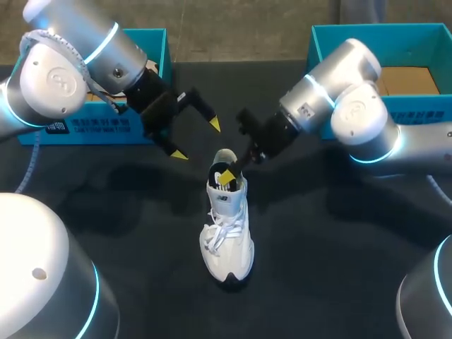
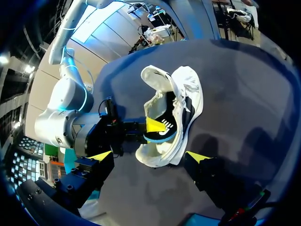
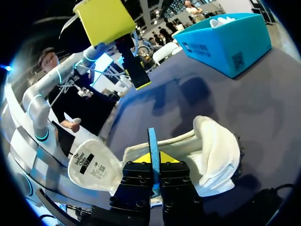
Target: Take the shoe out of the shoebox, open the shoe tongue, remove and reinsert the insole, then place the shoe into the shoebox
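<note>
Shoe (image 1: pixel 227 236) on dark table (image 1: pixel 339 268), insole (image 3: pixel 153 141) pinched in right end effector (image 1: pixel 226 176), left end effector (image 1: pixel 196 140) spread.

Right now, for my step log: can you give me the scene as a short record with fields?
shoe: white, out of the boxes, upright on the table
tongue: pulled open
insole: blue edge pinched at the shoe's opening
right hand: shut on insole
left hand: open, holds nothing, off the shoe
boxes: blue left box and right box, at the far edge
</note>
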{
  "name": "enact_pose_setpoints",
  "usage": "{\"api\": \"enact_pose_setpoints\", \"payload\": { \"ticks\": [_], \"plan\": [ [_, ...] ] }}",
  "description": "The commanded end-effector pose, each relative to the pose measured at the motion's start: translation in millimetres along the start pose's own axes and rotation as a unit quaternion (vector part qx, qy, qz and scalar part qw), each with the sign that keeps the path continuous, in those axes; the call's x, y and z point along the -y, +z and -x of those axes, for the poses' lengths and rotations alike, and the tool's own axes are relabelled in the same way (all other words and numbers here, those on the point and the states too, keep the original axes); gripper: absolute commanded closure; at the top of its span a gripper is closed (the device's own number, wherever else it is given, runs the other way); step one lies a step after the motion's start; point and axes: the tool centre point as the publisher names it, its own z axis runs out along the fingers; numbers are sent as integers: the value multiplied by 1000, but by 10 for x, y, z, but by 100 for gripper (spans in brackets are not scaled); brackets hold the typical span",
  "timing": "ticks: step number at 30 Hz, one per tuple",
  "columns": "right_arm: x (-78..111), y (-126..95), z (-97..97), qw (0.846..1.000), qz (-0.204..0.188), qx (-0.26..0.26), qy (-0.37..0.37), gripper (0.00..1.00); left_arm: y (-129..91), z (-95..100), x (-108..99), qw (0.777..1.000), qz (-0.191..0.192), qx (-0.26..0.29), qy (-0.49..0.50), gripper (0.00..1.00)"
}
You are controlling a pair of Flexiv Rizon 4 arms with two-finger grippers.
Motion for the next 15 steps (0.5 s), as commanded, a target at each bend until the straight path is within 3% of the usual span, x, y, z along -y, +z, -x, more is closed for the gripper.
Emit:
{"api": "enact_pose_setpoints", "payload": {
  "ticks": [1,2,3,4,9,15],
  "plan": [
    [11,23,-34,1000,2,6,2,100,7,6,-3,1000,0,-2,1,0],
    [-1,17,-38,1000,3,8,2,98,10,6,-5,1000,-1,-2,1,0],
    [-20,8,-41,1000,4,12,-1,79,12,5,-7,1000,-1,-2,1,0],
    [-35,0,-46,1000,3,14,-4,71,13,6,-7,1000,-1,-2,2,0],
    [-86,-47,-94,1000,3,26,-11,71,6,2,-6,1000,-2,0,4,0],
    [-153,-101,-163,999,3,40,-21,64,-3,-1,-1,1000,-2,1,8,0]
  ]
}}
